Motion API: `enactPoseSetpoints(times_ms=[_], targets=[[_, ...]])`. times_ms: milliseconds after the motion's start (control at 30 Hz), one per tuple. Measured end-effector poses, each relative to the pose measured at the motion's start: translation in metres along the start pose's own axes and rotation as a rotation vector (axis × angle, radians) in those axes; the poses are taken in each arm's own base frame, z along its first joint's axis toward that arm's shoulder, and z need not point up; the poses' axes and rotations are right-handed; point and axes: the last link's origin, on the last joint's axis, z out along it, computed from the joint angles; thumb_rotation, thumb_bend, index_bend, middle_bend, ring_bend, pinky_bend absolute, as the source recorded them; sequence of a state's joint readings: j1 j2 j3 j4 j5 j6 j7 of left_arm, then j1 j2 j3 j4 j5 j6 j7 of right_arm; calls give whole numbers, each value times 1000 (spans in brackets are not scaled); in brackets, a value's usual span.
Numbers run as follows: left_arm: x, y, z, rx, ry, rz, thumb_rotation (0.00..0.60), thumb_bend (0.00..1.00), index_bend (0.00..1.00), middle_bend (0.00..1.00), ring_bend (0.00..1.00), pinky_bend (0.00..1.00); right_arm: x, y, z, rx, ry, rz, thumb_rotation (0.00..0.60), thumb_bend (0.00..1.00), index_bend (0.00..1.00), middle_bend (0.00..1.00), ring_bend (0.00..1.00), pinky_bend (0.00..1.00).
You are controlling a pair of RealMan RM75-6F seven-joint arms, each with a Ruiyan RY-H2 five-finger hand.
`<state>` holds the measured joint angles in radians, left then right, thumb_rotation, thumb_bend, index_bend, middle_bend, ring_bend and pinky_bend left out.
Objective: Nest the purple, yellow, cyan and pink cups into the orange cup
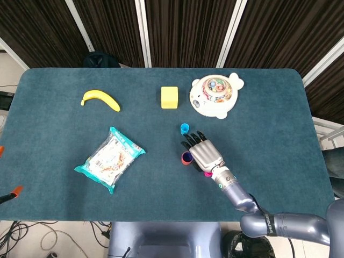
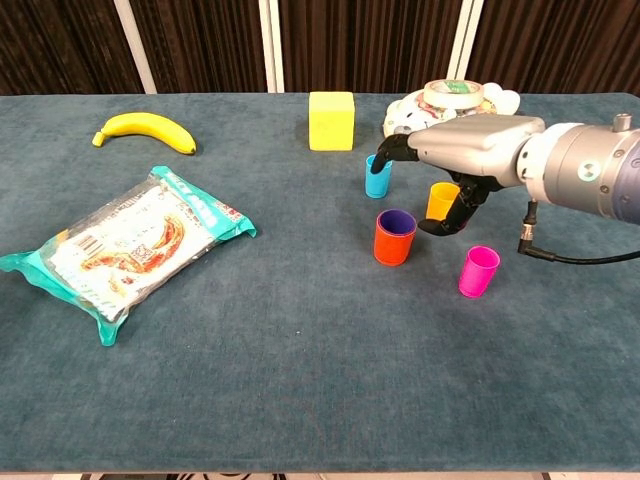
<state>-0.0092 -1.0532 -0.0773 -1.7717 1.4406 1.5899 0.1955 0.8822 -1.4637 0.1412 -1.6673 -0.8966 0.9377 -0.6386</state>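
Banana (image 2: 145, 131) and snack packet (image 2: 130, 243) are lying at the left of the table (image 2: 300, 400). Moving right, we are seeing the orange cup (image 2: 394, 240) standing upright with the purple cup (image 2: 396, 220) already inside, the cyan cup (image 2: 378, 177) behind it, then the yellow cup (image 2: 440, 199) and pink cup (image 2: 478, 271). Our right hand (image 2: 462, 150) is hovering above them, fingers spread, grasping nothing.

a lab: dark curtains (image 1: 177, 27) behind a carpeted test table (image 1: 269, 107), floor cables (image 1: 21, 234).
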Motion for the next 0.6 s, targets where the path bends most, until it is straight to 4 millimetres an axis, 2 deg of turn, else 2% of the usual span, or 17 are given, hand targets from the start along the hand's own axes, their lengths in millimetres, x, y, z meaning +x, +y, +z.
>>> enactPoseSetpoints(times_ms=[333,600], targets=[[0,-1,1,5,1,-1,600,0,47,12,0,63,7,0,1,-22,37,9,600,463,97,0,58,52],[1,-1,0,10,4,-3,600,0,47,12,0,63,18,19,2,-91,62,19,600,463,134,0,58,52]])
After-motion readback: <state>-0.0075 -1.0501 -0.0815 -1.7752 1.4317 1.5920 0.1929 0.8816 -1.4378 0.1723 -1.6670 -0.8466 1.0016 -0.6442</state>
